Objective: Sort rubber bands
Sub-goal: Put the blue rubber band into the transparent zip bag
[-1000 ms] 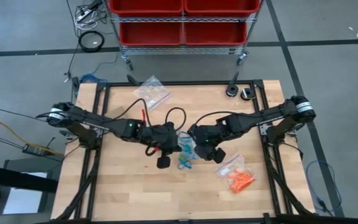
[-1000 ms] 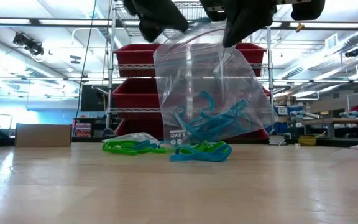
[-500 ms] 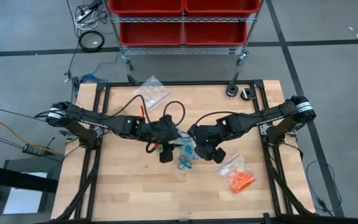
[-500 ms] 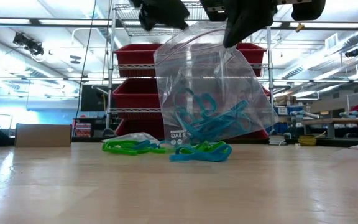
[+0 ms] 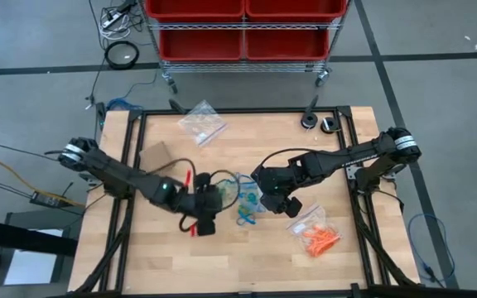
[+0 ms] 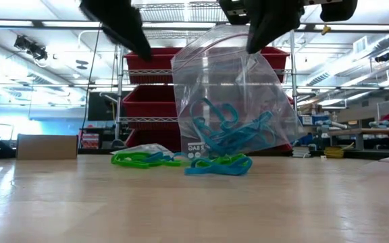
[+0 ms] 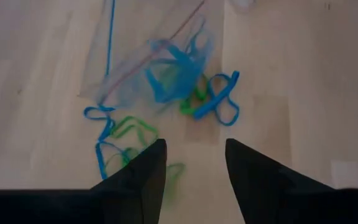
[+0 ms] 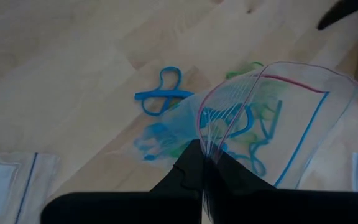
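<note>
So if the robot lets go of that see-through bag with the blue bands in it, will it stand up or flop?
Probably flop. The clear bag hangs creased and slack from the right tool, so it looks soft. The blue rubber bands sag to its bottom, so it would likely slump there. It seems light: one edge pinch holds it.

table [image 5: 164, 248]: I see pale matt wood
bag [image 6: 235, 81]: clear glossy plastic
rubber bands [image 6: 218, 164]: smooth rubber
shelf bins [image 6: 147, 101]: red plastic

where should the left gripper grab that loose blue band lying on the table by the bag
Take the loose blue band at its outer loop, coming straight down from above with open fingers. It lies flat on the wood beside the bag that the right gripper holds up, and that far end is clear of the green bands.
</note>
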